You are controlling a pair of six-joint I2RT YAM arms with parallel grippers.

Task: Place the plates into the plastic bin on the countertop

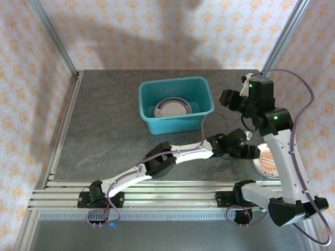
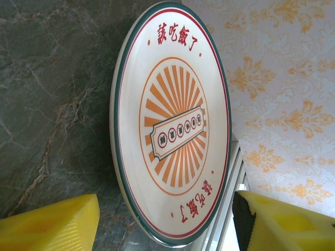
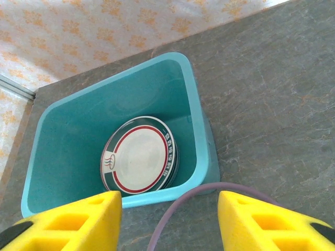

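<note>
A plate (image 2: 172, 125) with an orange sunburst, red characters and a green rim lies flat on the dark countertop (image 2: 47, 104), close to the right-hand rail. In the top view this plate (image 1: 266, 163) is partly hidden by the right arm. My left gripper (image 2: 166, 209) is open, its yellow fingers (image 2: 52, 225) on either side of the plate's near edge without touching it. The teal plastic bin (image 1: 148, 121) holds a stack of plates (image 3: 138, 157) with green and red rims. My right gripper (image 3: 170, 201) hangs open and empty above the bin's near corner.
A purple cable (image 3: 178, 209) curves across the countertop between the right fingers. Aluminium rails (image 1: 157, 191) run along the front edge, with the arm bases on them. Patterned walls close in the back and both sides. The left arm (image 1: 172, 157) stretches diagonally in front of the bin.
</note>
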